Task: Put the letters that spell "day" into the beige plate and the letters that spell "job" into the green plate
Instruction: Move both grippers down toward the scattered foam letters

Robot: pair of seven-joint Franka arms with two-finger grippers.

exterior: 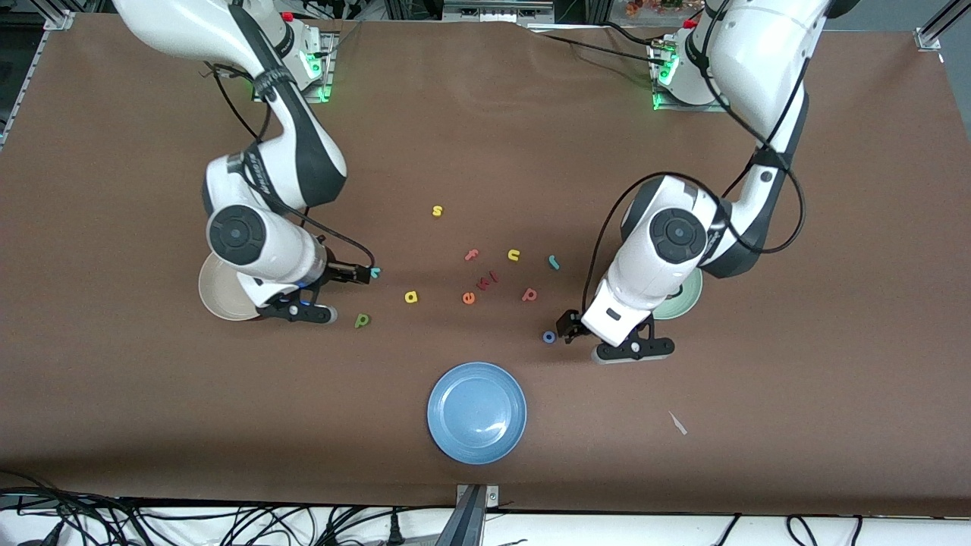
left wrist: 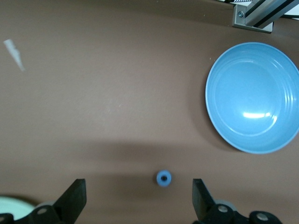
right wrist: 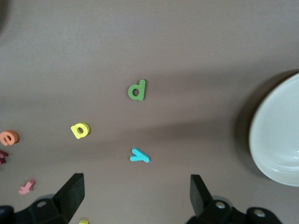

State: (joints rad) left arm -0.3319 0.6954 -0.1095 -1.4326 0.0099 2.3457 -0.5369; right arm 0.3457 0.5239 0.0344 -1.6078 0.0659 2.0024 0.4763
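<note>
My right gripper [exterior: 362, 274] [right wrist: 135, 196] hangs open over the table just beside the teal y [exterior: 375, 271] [right wrist: 139, 156]. The yellow a [exterior: 411, 296] [right wrist: 80, 130] and green d [exterior: 362, 321] [right wrist: 137, 89] lie close by. The right arm partly covers the beige plate [exterior: 220, 296] [right wrist: 280, 135]. My left gripper [exterior: 567, 327] [left wrist: 138, 200] is open over the table, and the blue o [exterior: 548, 337] [left wrist: 163, 178] lies just ahead of its fingertips, untouched. The teal j [exterior: 554, 262] and salmon b [exterior: 529, 294] lie mid-table. The left arm partly hides the green plate [exterior: 683, 303] [left wrist: 11, 205].
A blue plate [exterior: 476, 412] [left wrist: 252, 98] sits near the front edge. Other letters are scattered mid-table: yellow s [exterior: 437, 211], pink f [exterior: 472, 255], yellow u [exterior: 513, 255], orange e [exterior: 469, 298] and a dark red piece [exterior: 489, 279]. A white scrap [exterior: 677, 423] lies toward the left arm's end.
</note>
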